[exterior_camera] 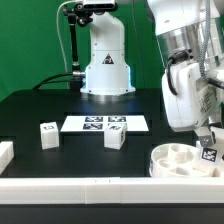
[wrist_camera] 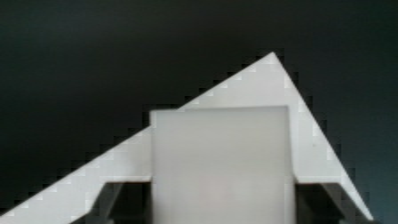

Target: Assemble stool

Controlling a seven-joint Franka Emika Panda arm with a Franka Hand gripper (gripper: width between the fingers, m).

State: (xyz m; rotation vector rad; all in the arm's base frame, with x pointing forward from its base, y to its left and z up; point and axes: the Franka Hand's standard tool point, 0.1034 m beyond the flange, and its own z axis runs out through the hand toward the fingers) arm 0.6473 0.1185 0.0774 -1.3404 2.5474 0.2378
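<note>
Black tabletop, green backdrop behind; stool build looks to be at an early stage. Round, thick white plastic disc seat (exterior_camera: 176,160) lies at the exterior view's right, just behind the front rail, recessed underside facing up. Its pockets read as empty from this angle, with no leg standing in any of them. One short blocky white plastic leg with a black-and-white square tag, the held leg (exterior_camera: 209,154), sits at the seat's rim on the side nearest the exterior view's right. Whether it touches the seat or hangs just above it, cannot tell. Two-finger gripper (exterior_camera: 205,143) comes down on it from above. In the wrist view the held leg (wrist_camera: 222,160) fills the gap between the dark fingers (wrist_camera: 121,205), so the gripper (wrist_camera: 222,205) appears clamped on that leg. Two more loose legs of the same kind stand well apart from the seat, one (exterior_camera: 48,135) toward the exterior view's left and one (exterior_camera: 115,138) near the middle. The second is just in front of the flat white marker board (exterior_camera: 105,124). Long white border rail (exterior_camera: 90,187) runs along the front edge. White arm base (exterior_camera: 105,65) stands at the back. Judgement: nothing fixed yet. First leg is about to be seated, the two loose legs are left to fetch and fit, and any further leg is out of sight.
</note>
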